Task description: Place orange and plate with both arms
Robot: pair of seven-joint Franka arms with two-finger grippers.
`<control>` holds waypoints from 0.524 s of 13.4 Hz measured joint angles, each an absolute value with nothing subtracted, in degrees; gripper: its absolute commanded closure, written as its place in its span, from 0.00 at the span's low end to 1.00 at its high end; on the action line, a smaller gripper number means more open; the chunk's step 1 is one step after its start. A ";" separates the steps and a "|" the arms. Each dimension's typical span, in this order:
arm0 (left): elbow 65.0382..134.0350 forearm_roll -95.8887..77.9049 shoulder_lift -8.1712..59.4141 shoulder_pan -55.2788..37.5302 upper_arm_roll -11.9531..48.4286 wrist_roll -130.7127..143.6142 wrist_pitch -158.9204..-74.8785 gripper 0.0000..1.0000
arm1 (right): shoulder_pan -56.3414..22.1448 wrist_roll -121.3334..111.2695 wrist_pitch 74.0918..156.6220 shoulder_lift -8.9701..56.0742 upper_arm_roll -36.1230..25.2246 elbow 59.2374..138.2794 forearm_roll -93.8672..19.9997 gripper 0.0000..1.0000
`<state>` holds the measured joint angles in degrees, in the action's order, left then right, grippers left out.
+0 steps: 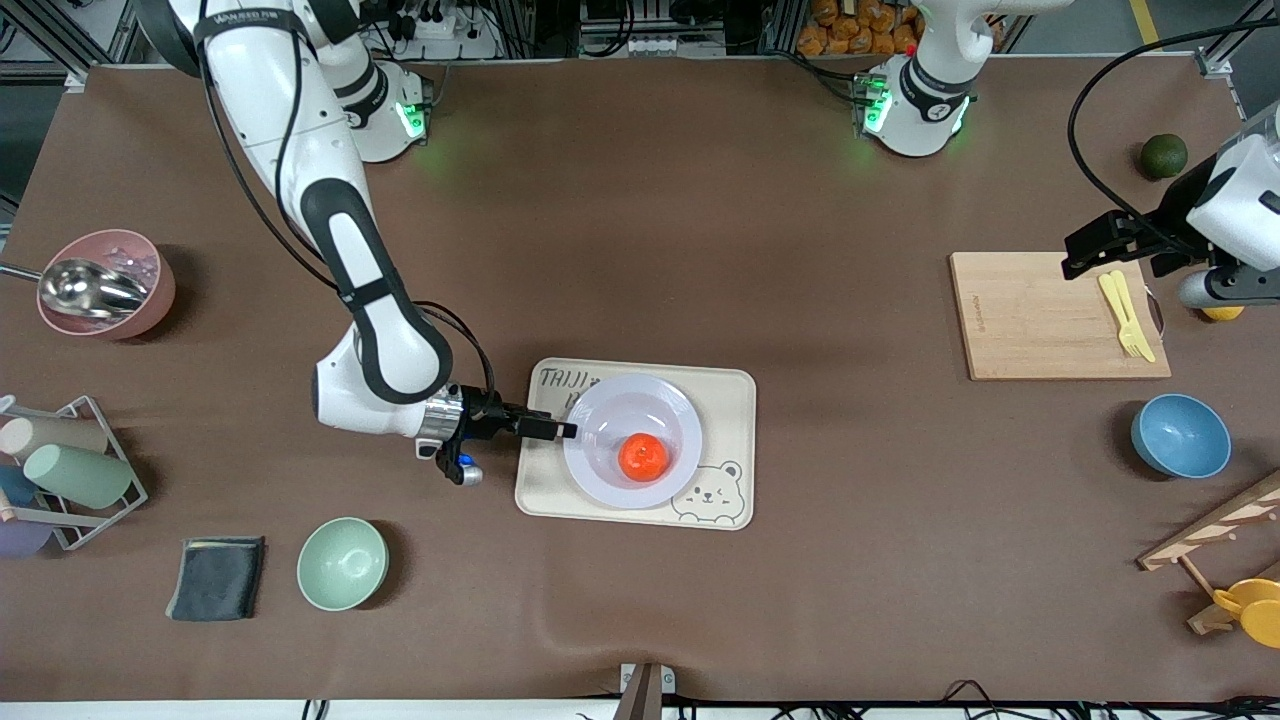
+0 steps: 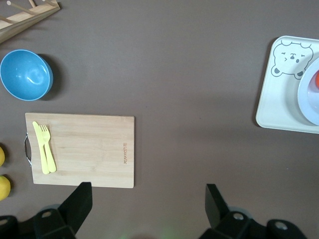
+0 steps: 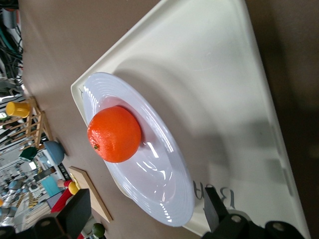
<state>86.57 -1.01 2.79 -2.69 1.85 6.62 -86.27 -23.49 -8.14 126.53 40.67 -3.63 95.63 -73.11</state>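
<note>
The orange (image 1: 643, 457) lies in the pale plate (image 1: 610, 405), which rests on the cream bear tray (image 1: 725, 400) in the middle of the table. My right gripper (image 1: 560, 430) is low at the plate's rim on the side toward the right arm's end, open, with nothing held. In the right wrist view the orange (image 3: 113, 134) sits on the plate (image 3: 159, 169), and the rim lies between the open jaws of the right gripper (image 3: 147, 211). My left gripper (image 1: 1085, 255) is open and empty, high over the cutting board's corner; it also shows in the left wrist view (image 2: 147, 204).
A wooden cutting board (image 1: 1040, 315) carries a yellow fork and knife (image 1: 1125, 312). A blue bowl (image 1: 1180, 435) and a wooden rack (image 1: 1220, 530) stand nearer the camera. A dark green fruit (image 1: 1164, 156), green bowl (image 1: 342, 563), pink bowl (image 1: 105, 285), cup rack (image 1: 60, 470) and dark cloth (image 1: 215, 578) stand around.
</note>
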 measured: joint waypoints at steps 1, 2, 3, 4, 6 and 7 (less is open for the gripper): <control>86.57 -1.01 2.79 -2.69 1.85 6.62 -86.27 0.00 | -23.49 -5.61 126.47 39.77 -3.68 95.55 -70.12 0.00; 86.57 -1.01 2.79 -2.69 1.85 6.62 -86.27 0.00 | -23.50 -3.37 126.22 38.86 -3.97 95.50 -66.63 0.00; 86.57 -1.01 2.79 -2.69 1.85 6.62 -86.27 0.00 | -23.50 -1.16 124.66 37.81 -4.80 95.41 -62.74 0.00; 86.57 -1.01 2.79 -2.69 1.85 6.62 -86.27 0.00 | -23.49 0.89 121.52 36.67 -6.27 95.25 -58.81 0.00; 86.57 -1.01 2.79 -2.69 1.85 6.62 -86.27 0.00 | -23.31 2.79 114.85 34.12 -10.01 94.85 -51.49 0.00; 86.57 -1.01 2.79 -2.69 1.85 6.62 -86.27 0.00 | -23.16 2.97 111.87 32.75 -11.65 94.73 -47.79 0.00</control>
